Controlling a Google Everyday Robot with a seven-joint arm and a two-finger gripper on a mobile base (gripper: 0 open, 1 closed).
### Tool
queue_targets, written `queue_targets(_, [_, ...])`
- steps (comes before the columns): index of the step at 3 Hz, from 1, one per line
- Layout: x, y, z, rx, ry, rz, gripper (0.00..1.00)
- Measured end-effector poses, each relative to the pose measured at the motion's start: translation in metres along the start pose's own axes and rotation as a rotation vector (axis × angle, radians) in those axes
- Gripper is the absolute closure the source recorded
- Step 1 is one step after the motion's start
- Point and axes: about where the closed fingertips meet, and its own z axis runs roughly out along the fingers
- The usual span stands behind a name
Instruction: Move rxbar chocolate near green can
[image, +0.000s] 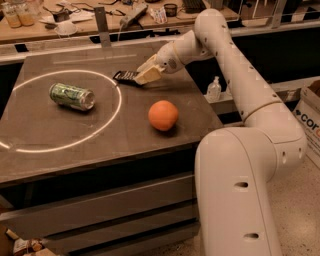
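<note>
Dark bench (165, 150) is marked with a white ring (119, 105). The can (71, 96) is laid on its side inside the ring, at left. The bar (125, 75) is laid flat at the far side, just outside the ring. The hand (143, 76) is lowered onto the bar's right end; whether it is clenched cannot be told. An orange (163, 115) is seen nearer, to the right.

Green-patterned aluminium drink can (71, 96) is shiny metal with bare silver ends; small flat bar in a dark, slightly glossy wrapper (124, 76) lies on the dark, smooth, matt tabletop (75, 135). Tan matt hand (146, 76), at the bar's right end near the tabletop's back edge, sits on a smooth off-white plastic arm (240, 75). Round orange fruit (163, 115) has dull skin.
</note>
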Motion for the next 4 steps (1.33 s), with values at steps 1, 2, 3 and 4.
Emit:
queue_targets(1, [-0.024, 0.027, 0.006, -0.097, 0.007, -0.070, 1.00])
queue_targets(2, [-0.032, 0.055, 0.008, -0.195, 0.040, -0.110, 1.00])
queue_targets(3, [-0.032, 0.076, 0.010, -0.275, 0.053, -0.125, 0.87])
queue_targets(4, [-0.030, 0.089, 0.008, -0.319, 0.061, -0.118, 0.64])
